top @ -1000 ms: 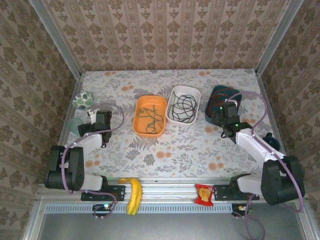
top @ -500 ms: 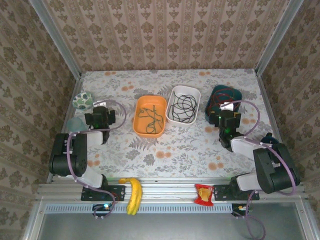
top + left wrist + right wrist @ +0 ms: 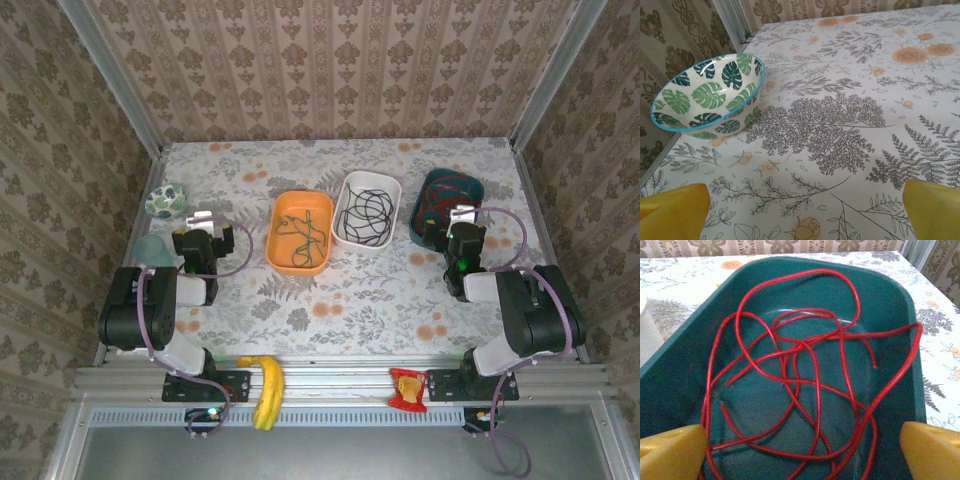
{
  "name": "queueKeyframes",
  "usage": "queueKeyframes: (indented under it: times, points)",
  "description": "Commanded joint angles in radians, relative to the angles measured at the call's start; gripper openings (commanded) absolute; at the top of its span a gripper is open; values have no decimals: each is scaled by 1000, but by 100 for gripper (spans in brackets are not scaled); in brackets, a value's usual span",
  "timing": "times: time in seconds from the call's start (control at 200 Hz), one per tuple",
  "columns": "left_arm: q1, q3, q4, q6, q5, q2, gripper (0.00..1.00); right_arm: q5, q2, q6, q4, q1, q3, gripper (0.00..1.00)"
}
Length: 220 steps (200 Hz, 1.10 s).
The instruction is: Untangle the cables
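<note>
Right hand (image 3: 800, 450) had its yellow fingers spread wide with nothing between them, poised just short of the red cable (image 3: 816, 390). That cable lay loose in the teal bin (image 3: 685, 355), looped over itself several times, with one end draped up toward the bin's far right rim. It sat ahead of and below the fingertips, touching neither.

A second earlier I had this arm stretched further out over the bin. Since then it had folded back toward its base, and the fingers had finished coming apart. I took that to mean the red cable had just been let go there.

The other two cables lay further left on the table (image 3: 850, 75). I saw the black cable (image 3: 365, 215) coiled in the white bin (image 3: 370, 175) and the green cable (image 3: 300, 238) in the orange bin (image 3: 274, 225) beside it. With one colour in each bin and none crossing into another, I judged the separating done or very nearly so. The red one still crossed itself in loose loops.

Left hand (image 3: 802, 212) was also spread and empty, well away from every cable. It faced bare table with the leaf-patterned bowl (image 3: 707, 95) ahead on its left. That arm had instead reached further out over the same second, and was still moving.
</note>
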Motion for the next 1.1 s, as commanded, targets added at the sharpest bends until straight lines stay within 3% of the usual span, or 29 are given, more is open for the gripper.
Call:
queueKeyframes:
  times: [0.0, 0.975, 1.095]
  points:
    - [-6, -3, 53, 29, 2, 6, 100, -23, 1, -2, 61, -3, -6, 100]
    - [-18, -5, 60, 35, -15, 7, 100, -44, 7, 1, 62, -14, -1, 100]
    - [-17, -5, 60, 35, -15, 7, 100, -117, 10, -2, 39, -35, 13, 100]
